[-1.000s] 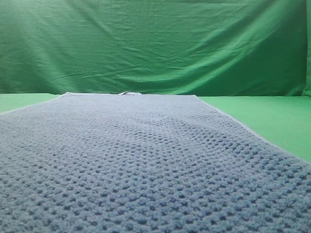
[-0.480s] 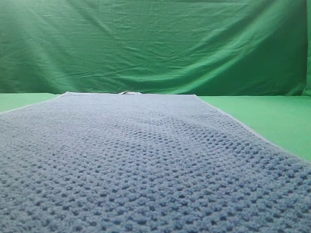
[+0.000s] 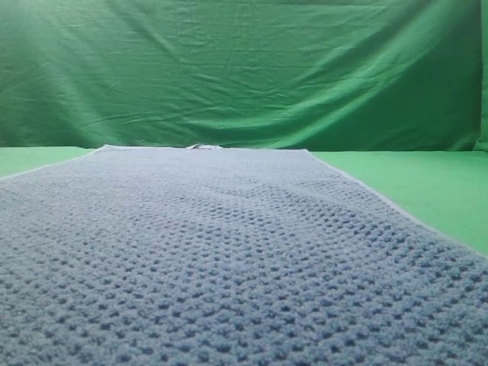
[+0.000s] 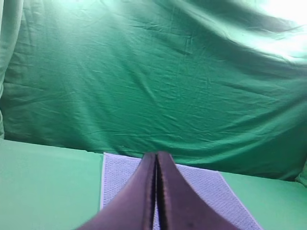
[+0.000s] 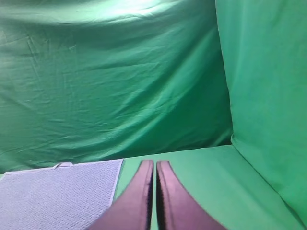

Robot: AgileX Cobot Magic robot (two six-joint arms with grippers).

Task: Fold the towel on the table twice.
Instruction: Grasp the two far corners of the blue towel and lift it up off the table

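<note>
Backdrop: wrinkled green cloth hanging upright behind the whole scene, visible in all three views; a second panel of it closes off the right side in the right wrist view. Table: smooth bright green, flat, showing on both sides of the towel in the exterior view. Towel: blue-grey waffle weave, spread flat and unfolded on the table, running from the near edge of the exterior view back towards the backdrop, paler hem along its right and far edges. Small tag sticks up at the middle of the far hem. Left gripper: dark fingers pressed together tip to tip, grasping nothing, hanging above the towel's near end with tips pointing at the backdrop. Right gripper: fingers likewise clenched on nothing, over bare table just right of the towel's edge, towel corner to its left.
</note>
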